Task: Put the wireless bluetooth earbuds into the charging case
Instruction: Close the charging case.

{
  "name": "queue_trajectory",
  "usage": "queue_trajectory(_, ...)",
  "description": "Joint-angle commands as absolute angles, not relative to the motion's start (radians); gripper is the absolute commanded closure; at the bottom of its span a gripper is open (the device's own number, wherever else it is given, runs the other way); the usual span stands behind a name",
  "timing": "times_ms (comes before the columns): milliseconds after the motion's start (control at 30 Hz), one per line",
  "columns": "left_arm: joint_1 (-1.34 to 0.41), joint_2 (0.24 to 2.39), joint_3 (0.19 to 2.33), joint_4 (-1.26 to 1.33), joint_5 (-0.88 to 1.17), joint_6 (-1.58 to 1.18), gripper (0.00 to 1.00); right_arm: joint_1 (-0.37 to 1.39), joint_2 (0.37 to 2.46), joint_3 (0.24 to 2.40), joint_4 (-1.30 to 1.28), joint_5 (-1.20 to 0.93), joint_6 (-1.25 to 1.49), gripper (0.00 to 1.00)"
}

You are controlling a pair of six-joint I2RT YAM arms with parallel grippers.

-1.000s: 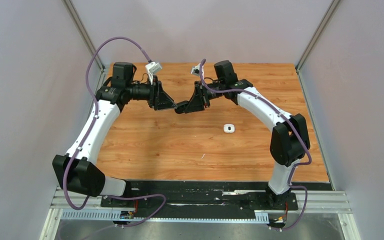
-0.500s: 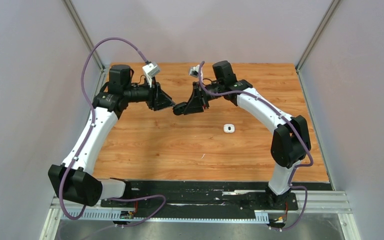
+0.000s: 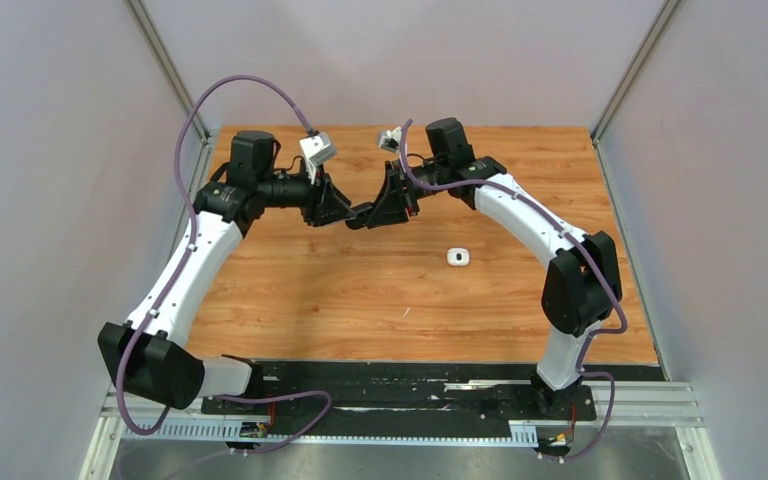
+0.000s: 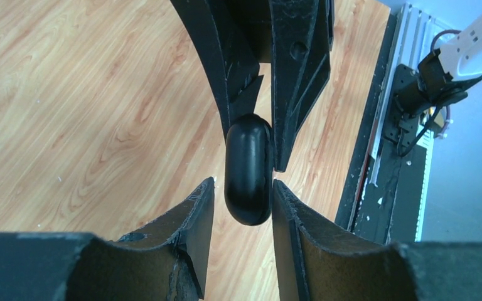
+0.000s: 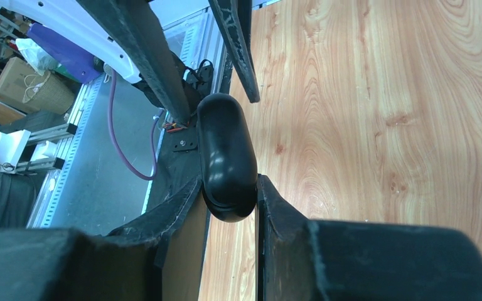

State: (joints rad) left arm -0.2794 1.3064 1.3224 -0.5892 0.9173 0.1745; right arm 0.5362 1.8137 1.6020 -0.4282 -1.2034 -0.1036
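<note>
I am holding the black charging case (image 4: 248, 169) in the air over the far middle of the desk (image 3: 310, 290), with my right gripper (image 5: 229, 188) clamped on one rounded end. My left gripper (image 4: 243, 188) is straddling the other end with its jaws apart, a sliver of gap showing on one side.

The risk I am weighing is that the shell looks smooth and rounded. An off-centre squeeze from the left could twist it or squirt it out of my right grip.

Its long axis is running from one gripper to the other, roughly level. I cannot make out the lid seam.

No earbuds are showing for certain. A tiny white speck (image 3: 405, 312) is lying on the desk nearer me, too small to name.
</note>
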Motion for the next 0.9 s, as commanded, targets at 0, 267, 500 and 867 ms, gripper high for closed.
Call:
queue_trajectory(0,-0.291,1.325,1.391,-0.656,0.915,0.303,0.55,0.541,1.785,1.654,-0.423,-1.259,-0.134,1.0)
queue_trajectory(267,-0.306,1.336,1.398,-0.673,0.842,0.353,0.59,0.541,1.786,1.661,-0.432,-1.262,-0.145,1.0)
queue_trajectory(500,-0.309,1.339,1.394,-0.634,0.763,0.335,0.61,0.557,1.776,1.678,-0.473,-1.248,-0.233,1.0)
queue_trajectory(867,-0.336,1.323,1.384,-0.701,0.893,0.343,0.51,0.559,1.778,1.674,-0.48,-1.204,-0.23,1.0)
